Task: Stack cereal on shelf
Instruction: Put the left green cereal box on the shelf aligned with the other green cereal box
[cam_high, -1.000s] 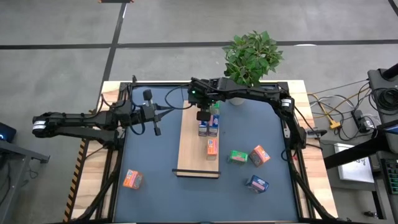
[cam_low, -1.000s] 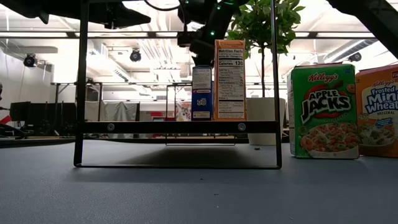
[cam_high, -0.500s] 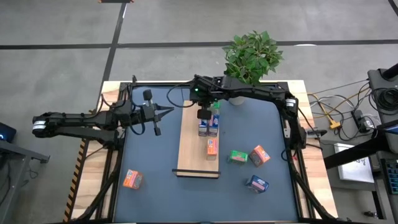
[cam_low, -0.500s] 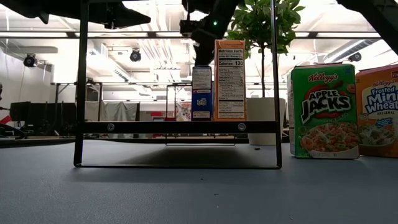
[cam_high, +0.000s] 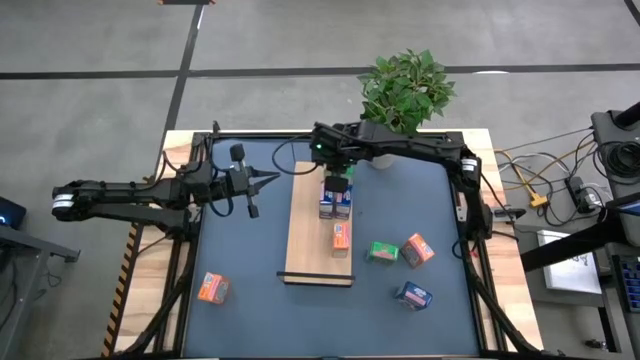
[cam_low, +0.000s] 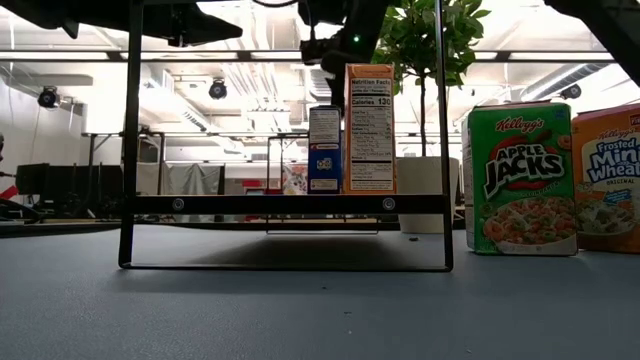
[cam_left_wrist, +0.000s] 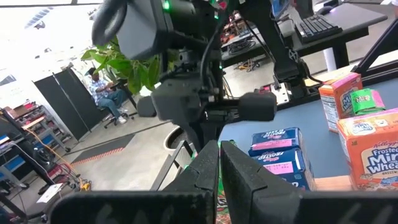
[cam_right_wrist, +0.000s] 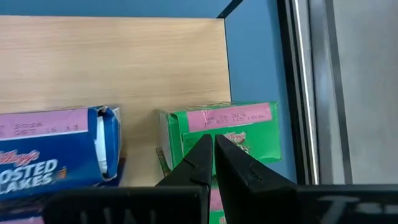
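Observation:
The shelf (cam_high: 305, 240) is a light-wood board lying lengthwise in the middle of the blue table. On it stand two blue boxes (cam_high: 334, 208), two green boxes (cam_high: 348, 172) at its far right corner and an orange box (cam_high: 341, 237). My right gripper (cam_high: 336, 185) is shut and empty and hangs above the green boxes (cam_right_wrist: 242, 127), beside a blue box (cam_right_wrist: 56, 149). My left gripper (cam_high: 272, 178) is shut and empty, left of the board's far end. A green box (cam_high: 381, 253), an orange box (cam_high: 418, 249), a blue box (cam_high: 413, 295) and another orange box (cam_high: 212, 288) rest on the table.
A potted plant (cam_high: 405, 90) stands at the table's far edge behind the right arm. A dark frame (cam_low: 132, 140) stands around the shelf in the low view. The loose boxes lie right of the board and at the near left.
My right gripper has risen from just above the blue boxes and gone a little toward the table's right edge, over the green boxes. The boxes on the board have stayed where they were.

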